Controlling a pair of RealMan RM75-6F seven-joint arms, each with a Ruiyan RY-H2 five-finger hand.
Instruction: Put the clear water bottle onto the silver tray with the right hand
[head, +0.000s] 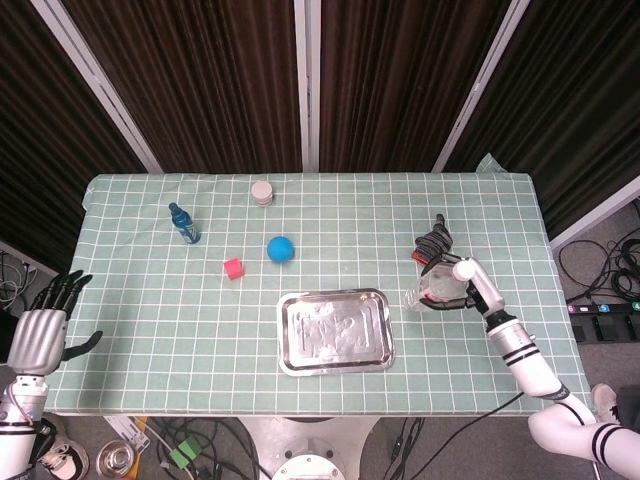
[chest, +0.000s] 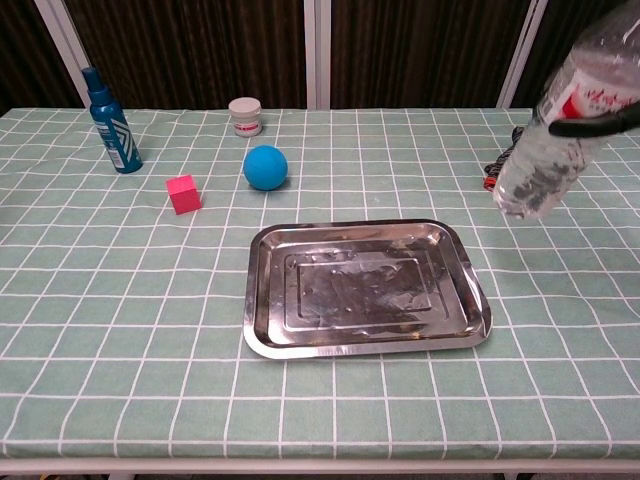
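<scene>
The clear water bottle (head: 436, 285) (chest: 556, 130) with a white cap and red label is lifted off the table and tilted, its base swung toward the tray. My right hand (head: 462, 288) grips it around the label; in the chest view only dark fingers (chest: 600, 125) show across the bottle. The silver tray (head: 335, 330) (chest: 366, 287) lies empty at the table's front middle, left of and below the bottle. My left hand (head: 42, 330) hangs off the table's left edge, fingers spread, holding nothing.
A dark striped glove with a red cuff (head: 432, 246) (chest: 495, 175) lies just behind the bottle. Further left sit a blue ball (head: 281, 249) (chest: 265, 167), a pink cube (head: 233, 268) (chest: 182, 193), a blue spray bottle (head: 183, 223) (chest: 112, 121) and a small white jar (head: 262, 192) (chest: 245, 116).
</scene>
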